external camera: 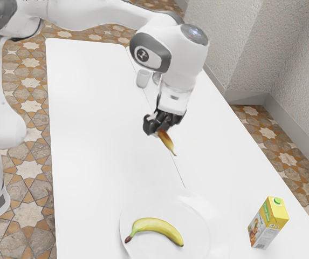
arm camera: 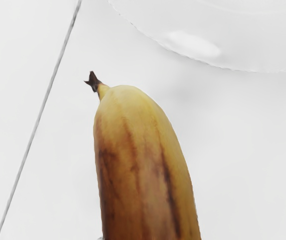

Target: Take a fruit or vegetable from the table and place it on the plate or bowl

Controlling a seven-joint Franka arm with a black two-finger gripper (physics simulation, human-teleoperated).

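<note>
A long white bench (external camera: 89,135) carries several things, and a thin dark seam (arm camera: 40,110) runs down its length. A small white cup (external camera: 143,79) stands upright toward the far end, while a round white plate (external camera: 197,226) lies flat at the near end. A yellow and green juice carton (external camera: 267,222) stands upright near the plate, on the exterior view's right and apart from it.

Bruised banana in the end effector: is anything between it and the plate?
Nothing visible stands on the table between the bruised banana, held in the end effector, and the plate. A yellow banana already lies on the plate, leaving free space toward the exterior view's right; the juice carton stands off to that side.
</note>
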